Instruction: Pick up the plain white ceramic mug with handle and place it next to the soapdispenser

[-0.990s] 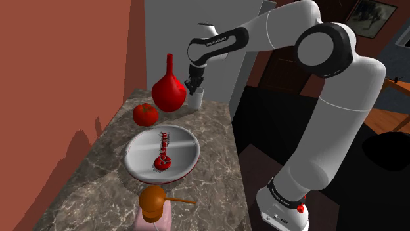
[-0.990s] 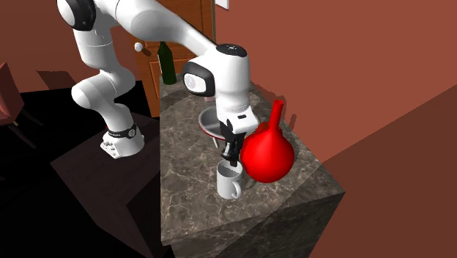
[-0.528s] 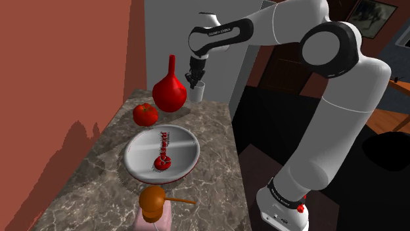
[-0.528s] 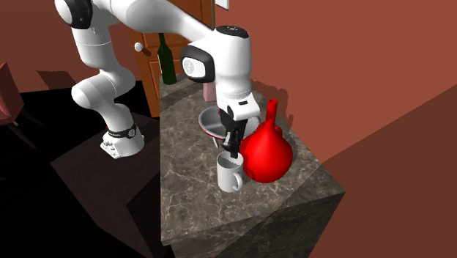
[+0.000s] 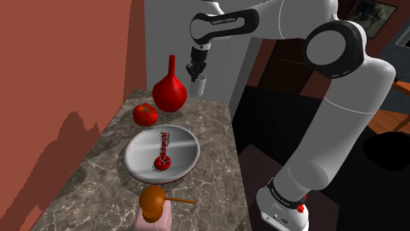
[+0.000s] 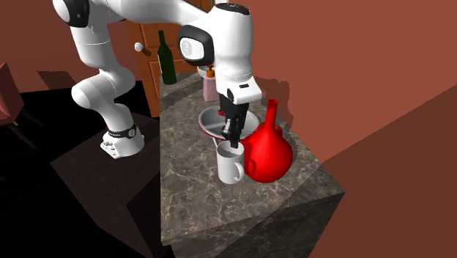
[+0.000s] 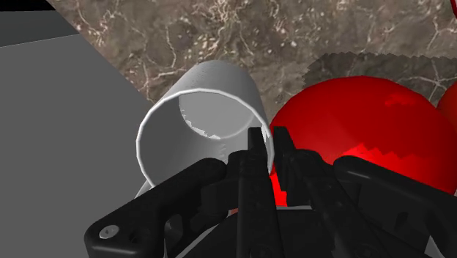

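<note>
The white mug (image 5: pixel 200 85) hangs above the far end of the marble counter (image 5: pixel 210 151), just right of the red vase (image 5: pixel 169 93) in the shoulder view. My gripper (image 5: pixel 194 73) is shut on its rim from above. In the second exterior view the mug (image 6: pixel 230 163) hangs under the gripper (image 6: pixel 233 144), its handle facing the camera, close to the red vase (image 6: pixel 268 154). From the wrist, the fingers (image 7: pixel 255 157) pinch the mug (image 7: pixel 192 124) wall on the vase (image 7: pixel 366 124) side. The pink soap dispenser (image 5: pixel 155 209) with a brown pump stands at the counter's near end.
A white bowl-like plate (image 5: pixel 187 154) holding a red item sits mid-counter, with a tomato (image 5: pixel 145 114) between it and the vase. A green bottle (image 6: pixel 168 64) stands beyond the soap dispenser (image 6: pixel 211 84). A red-brown wall runs along the counter's far side.
The gripper has risen with the mug in it, lifting the mug off the counter beside the red vase. The other objects have stayed put.
</note>
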Controlling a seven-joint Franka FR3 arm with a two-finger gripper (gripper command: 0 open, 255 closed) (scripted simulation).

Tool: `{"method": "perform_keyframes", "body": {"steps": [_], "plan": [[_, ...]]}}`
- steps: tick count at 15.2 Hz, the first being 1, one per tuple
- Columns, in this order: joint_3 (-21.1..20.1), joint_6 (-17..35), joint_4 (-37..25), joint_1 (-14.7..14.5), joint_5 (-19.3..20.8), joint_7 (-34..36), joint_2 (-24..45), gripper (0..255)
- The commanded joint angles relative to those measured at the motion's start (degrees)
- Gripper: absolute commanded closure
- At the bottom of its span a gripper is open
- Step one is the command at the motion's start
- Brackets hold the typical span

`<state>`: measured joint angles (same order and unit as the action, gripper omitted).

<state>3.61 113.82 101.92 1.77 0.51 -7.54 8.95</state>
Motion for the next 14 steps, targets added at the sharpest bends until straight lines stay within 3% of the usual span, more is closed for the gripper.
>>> {"method": "perform_keyframes", "body": {"steps": [1, 14], "plan": [[0.0, -1.47, -1.18, -0.01, 0.01, -0.01, -0.27, 255], [0.02, -11.33, -10.51, 0.01, 0.01, -0.13, -0.8, 255]]}}
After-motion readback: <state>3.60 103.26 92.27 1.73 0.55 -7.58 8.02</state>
